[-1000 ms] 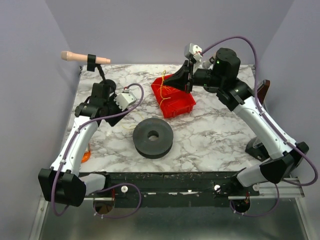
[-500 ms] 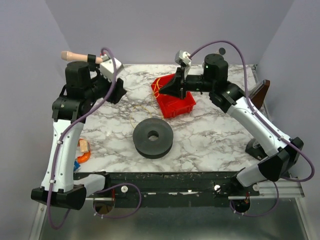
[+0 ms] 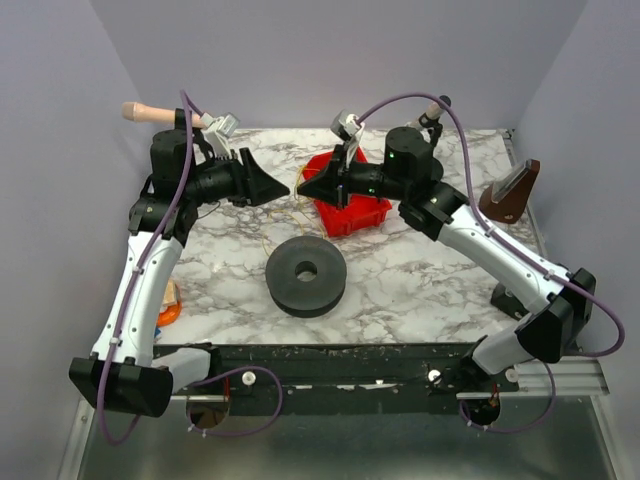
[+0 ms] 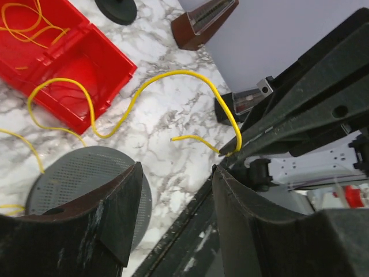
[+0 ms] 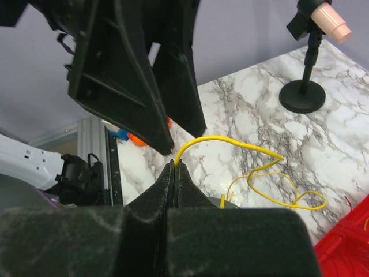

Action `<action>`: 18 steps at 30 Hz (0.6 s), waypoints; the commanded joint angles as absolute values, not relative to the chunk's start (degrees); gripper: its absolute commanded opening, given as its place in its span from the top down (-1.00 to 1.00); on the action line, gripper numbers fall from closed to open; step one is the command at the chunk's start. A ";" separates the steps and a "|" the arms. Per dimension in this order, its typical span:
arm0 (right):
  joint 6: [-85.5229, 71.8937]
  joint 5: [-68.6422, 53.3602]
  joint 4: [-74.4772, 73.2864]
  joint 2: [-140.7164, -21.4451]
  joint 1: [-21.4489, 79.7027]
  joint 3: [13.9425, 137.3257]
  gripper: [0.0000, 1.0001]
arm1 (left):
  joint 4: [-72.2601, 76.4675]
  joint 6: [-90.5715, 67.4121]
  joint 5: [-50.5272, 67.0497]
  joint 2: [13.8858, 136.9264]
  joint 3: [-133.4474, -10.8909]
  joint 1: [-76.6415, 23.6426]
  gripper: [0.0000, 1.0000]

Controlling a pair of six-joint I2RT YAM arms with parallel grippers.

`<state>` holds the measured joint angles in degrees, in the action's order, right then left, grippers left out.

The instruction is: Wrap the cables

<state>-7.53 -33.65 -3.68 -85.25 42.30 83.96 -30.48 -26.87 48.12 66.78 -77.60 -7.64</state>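
Observation:
A yellow cable (image 5: pixel 230 140) rises from the marble table, and my right gripper (image 5: pixel 174 165) is shut on its end, held in the air. From there it arcs (image 4: pixel 167 75) down toward the red bin (image 4: pixel 63 55), which holds more loose yellow cables (image 4: pixel 26 26). My left gripper (image 4: pixel 176 173) is open with nothing between its fingers. It faces the right gripper's tip (image 4: pixel 229 153), nearly touching it. In the top view the two grippers, left (image 3: pixel 283 190) and right (image 3: pixel 303 188), meet tip to tip above the table, left of the bin (image 3: pixel 362 212).
A black spool (image 3: pixel 285 275) lies flat at the table's middle, below the grippers. A stand with a peach handle (image 3: pixel 150 112) is at the back left. A brown stand (image 3: pixel 510 190) sits at the right edge. An orange object (image 3: pixel 168 305) lies by the left edge.
My left arm has swung up and to the right until its open gripper faces the right gripper. The right gripper has moved left from over the bin, carrying the cable end.

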 commanded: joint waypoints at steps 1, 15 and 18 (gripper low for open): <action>-8.62 -32.70 -2.02 -87.80 44.21 87.01 0.99 | -22.68 -38.05 53.61 66.62 -75.85 -8.44 -0.21; -6.86 -32.96 -4.04 -88.33 44.82 88.16 0.99 | -13.02 -46.31 59.59 66.62 -74.18 -6.68 -0.20; -6.59 -34.01 -4.22 -87.63 44.91 86.58 0.99 | -9.94 -48.16 60.99 66.45 -74.09 -5.72 -0.20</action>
<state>-7.73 -33.47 -2.17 -87.42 43.97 87.94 -18.28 -41.91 54.76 67.53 -73.87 -6.37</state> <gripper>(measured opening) 0.012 0.598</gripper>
